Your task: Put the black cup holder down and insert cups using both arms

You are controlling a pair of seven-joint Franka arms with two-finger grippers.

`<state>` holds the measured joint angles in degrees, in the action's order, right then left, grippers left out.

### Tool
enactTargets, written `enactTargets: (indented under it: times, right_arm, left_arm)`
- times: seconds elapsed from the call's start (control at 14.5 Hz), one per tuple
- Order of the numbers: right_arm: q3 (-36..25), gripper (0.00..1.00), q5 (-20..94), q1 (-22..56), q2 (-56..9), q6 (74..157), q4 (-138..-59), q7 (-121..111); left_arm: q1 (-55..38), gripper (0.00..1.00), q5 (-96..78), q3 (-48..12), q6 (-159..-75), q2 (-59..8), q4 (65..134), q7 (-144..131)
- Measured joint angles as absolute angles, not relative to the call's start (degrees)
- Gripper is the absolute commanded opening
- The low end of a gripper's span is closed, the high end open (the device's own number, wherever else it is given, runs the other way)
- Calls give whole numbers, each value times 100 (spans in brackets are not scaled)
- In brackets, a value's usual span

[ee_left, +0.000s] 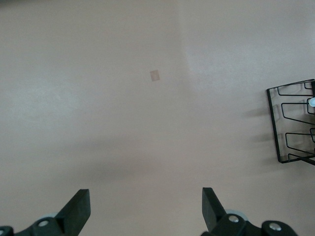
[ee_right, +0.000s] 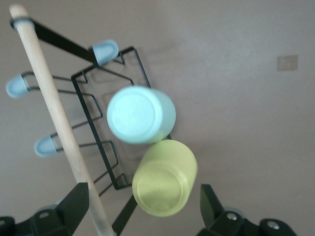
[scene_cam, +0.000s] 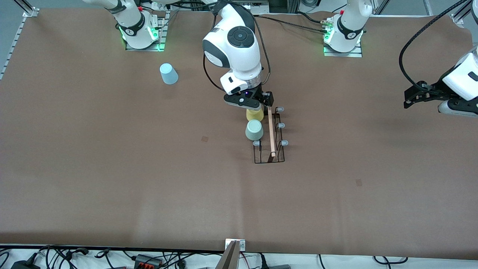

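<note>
Your right gripper (scene_cam: pixel 257 106) hangs spread over the yellow cup (scene_cam: pixel 254 114), which sits upended on a prong of the rack (scene_cam: pixel 269 149) at mid-table, beside the green cup (scene_cam: pixel 254 130). The blue cup (scene_cam: pixel 168 73) stands near the right arm's base, not yet inserted. Your left gripper (scene_cam: pixel 410 101) waits spread and empty toward its own end.

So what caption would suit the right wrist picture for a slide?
Open right claw above a yellow cup and pale green cup hung on the black cup holder.

Two cups (scene_cam: pixel 254 123) crowd the rack's (scene_cam: pixel 269 158) right-arm side; bare table (scene_cam: pixel 354 149) lies toward the left arm.
</note>
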<state>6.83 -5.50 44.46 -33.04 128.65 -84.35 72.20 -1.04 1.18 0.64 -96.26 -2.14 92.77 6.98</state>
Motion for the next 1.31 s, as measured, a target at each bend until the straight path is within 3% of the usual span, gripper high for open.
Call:
enactTargets:
  times: [0.28,0.69,1.17,1.31]
  right_arm:
    - [518,100,-548,3995,-2851,12189,-8383,6611]
    - [72,100,-63,2618,-1909,10593,-8406,3810]
    - [-288,100,365,149,-1243,9514,-8422,1293]
    - [-291,100,363,-217,-1075,9429,-8419,1139]
  left_arm:
    - [-104,100,118,64,-9626,-214,9277,698]
    - [-103,100,118,65,-9626,-214,9278,699]
    - [-101,100,118,64,-9625,-214,9281,699]
    - [-101,100,118,64,-9625,-214,9282,699]
